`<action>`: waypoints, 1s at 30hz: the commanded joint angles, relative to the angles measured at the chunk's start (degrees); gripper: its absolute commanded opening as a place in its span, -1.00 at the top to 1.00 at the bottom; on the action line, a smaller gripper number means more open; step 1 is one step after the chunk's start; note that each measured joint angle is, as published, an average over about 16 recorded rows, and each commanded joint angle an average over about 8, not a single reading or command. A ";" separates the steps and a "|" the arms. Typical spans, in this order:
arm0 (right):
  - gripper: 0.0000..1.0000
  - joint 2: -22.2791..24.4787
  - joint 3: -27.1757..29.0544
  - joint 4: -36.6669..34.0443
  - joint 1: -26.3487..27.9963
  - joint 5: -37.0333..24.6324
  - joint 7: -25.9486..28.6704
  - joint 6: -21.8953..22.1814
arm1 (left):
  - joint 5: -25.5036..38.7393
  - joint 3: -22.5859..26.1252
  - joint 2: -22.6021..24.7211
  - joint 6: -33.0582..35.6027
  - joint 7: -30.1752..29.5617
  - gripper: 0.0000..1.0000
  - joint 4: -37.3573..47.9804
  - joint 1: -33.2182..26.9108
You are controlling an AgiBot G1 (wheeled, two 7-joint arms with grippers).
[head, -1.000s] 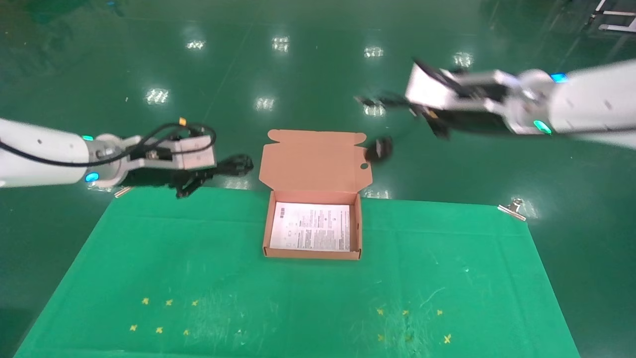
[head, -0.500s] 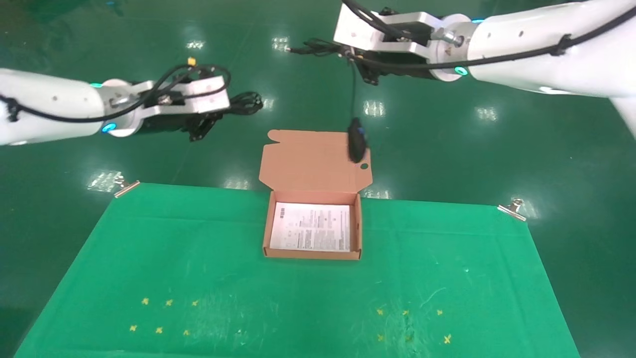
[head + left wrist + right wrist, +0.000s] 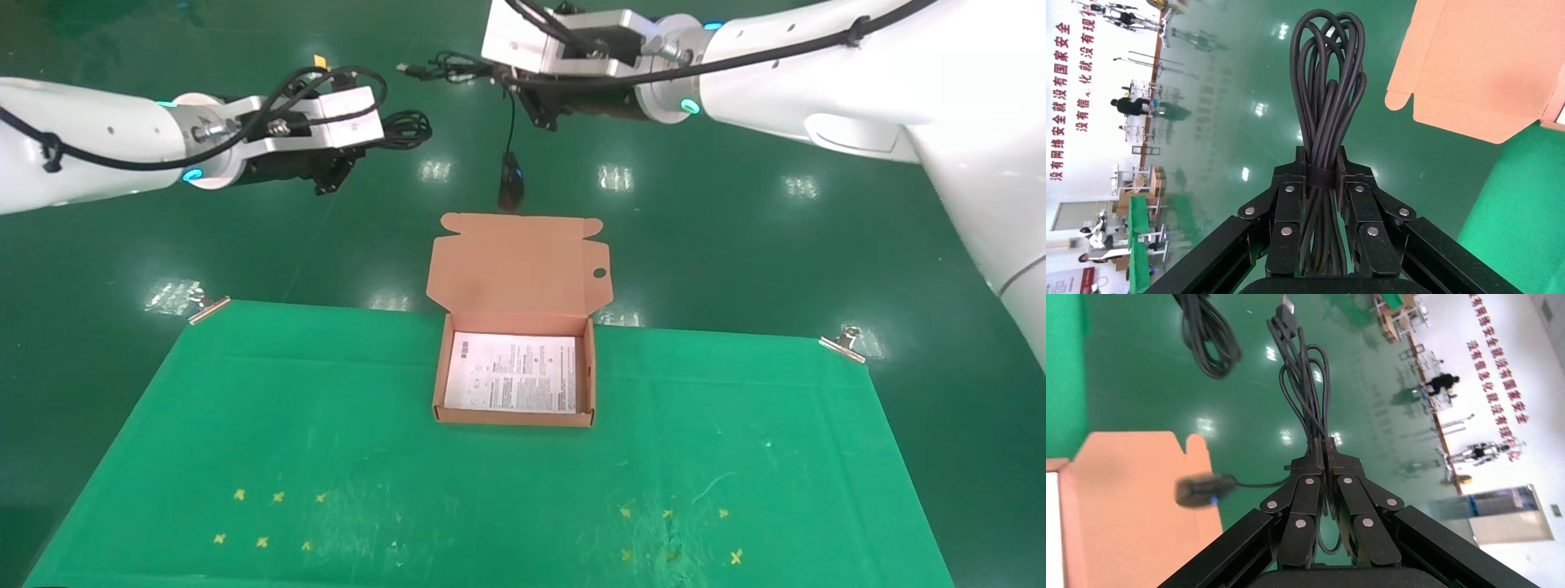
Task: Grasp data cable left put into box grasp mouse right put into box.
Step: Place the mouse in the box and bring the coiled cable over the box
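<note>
left hand (image 3: 1320, 184) clamped on our data cable (image 3: 1326, 92), held high, left of and beyond the box (image 3: 513, 408) | right hand (image 3: 1326, 454) pinching the cord bundle, mouse (image 3: 510, 181) dangling beyond the box lid | we judge both picked up, neither boxed | box on worktop (image 3: 245, 425) holds only its printed sheet

You can read little here. The white printed sheet (image 3: 512, 372) lining the box (image 3: 513, 417) carries dense black print, too small to read. A white far wall (image 3: 1070, 104) in the left wrist view bears red Chinese characters running sideways; the right wrist view shows similar red characters (image 3: 1497, 376) on a wall. Nothing else is readable.
</note>
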 commanded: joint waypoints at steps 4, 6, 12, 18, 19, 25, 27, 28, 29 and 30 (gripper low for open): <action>1.00 -0.63 0.18 -1.69 -0.09 2.22 -2.52 -0.48 | 0.73 0.06 0.09 -0.36 -0.25 1.00 0.73 -0.20; 1.00 -0.49 -0.12 -1.48 -0.64 2.61 -2.27 -0.55 | 0.99 0.10 -0.26 -0.36 -0.26 1.00 1.08 -0.09; 1.00 -0.36 -1.50 -0.62 -2.96 3.21 -0.65 -0.74 | 2.78 0.59 -1.65 -0.41 -0.46 1.00 2.29 0.59; 1.00 -0.69 -3.02 -0.21 -4.92 3.99 0.51 -0.48 | 5.45 1.14 -2.90 -0.12 -1.98 1.00 3.56 1.11; 1.00 -0.77 -3.33 -0.20 -5.17 4.14 0.61 -0.33 | 5.90 1.23 -3.08 -0.03 -2.32 1.00 3.76 1.15; 1.00 -1.21 -5.57 -0.64 -6.49 5.65 0.88 0.72 | 8.68 1.79 -3.89 0.67 -4.24 1.00 4.09 1.26; 1.00 -1.32 -6.48 -0.84 -6.97 6.42 0.87 0.88 | 9.28 1.90 -4.01 0.89 -4.81 1.00 3.84 1.31; 1.00 -1.36 -6.97 -0.88 -7.23 6.84 0.86 0.88 | 9.51 1.94 -4.05 0.99 -5.06 1.00 3.66 1.34; 1.00 -1.40 -7.49 -0.88 -7.51 7.29 0.87 0.85 | 9.69 1.96 -4.08 1.07 -5.29 1.00 3.47 1.38; 1.00 -1.44 -8.01 -0.84 -7.81 7.77 0.90 0.80 | 9.84 1.97 -4.11 1.14 -5.51 1.00 3.28 1.43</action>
